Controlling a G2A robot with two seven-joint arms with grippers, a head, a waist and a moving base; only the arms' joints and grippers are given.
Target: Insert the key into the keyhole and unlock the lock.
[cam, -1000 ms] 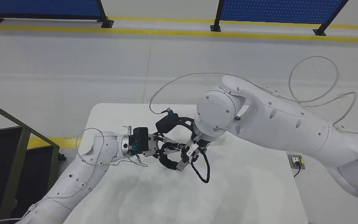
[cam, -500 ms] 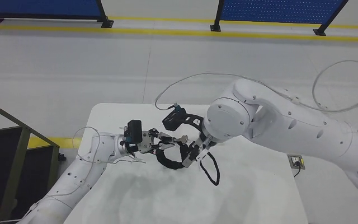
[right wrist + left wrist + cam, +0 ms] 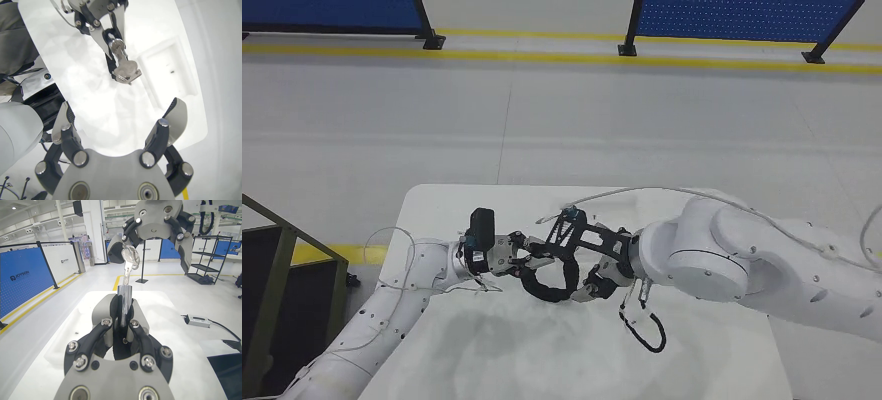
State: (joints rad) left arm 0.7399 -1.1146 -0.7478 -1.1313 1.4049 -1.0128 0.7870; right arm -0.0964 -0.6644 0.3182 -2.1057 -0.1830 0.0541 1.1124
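The white bench (image 3: 457,205) stands on a pale grey floor crossed by a yellow line (image 3: 542,55). Beyond the far edge, blue barrier panels (image 3: 737,18) stand on black feet. A dark metal frame (image 3: 267,290) stands just beside the bench's left edge, and a small socket box (image 3: 772,289) sits on the floor past the right edge. A shallow white tray (image 3: 186,75) lies on the bench. A grey power brick (image 3: 198,320) lies on the floor, with a black shelf rack (image 3: 211,262) farther off.

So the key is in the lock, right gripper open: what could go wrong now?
The key, unheld and only partly inside the lock, might slip out. The open right gripper stands apart from the key head; a misaligned close could twist the lock in the left gripper.
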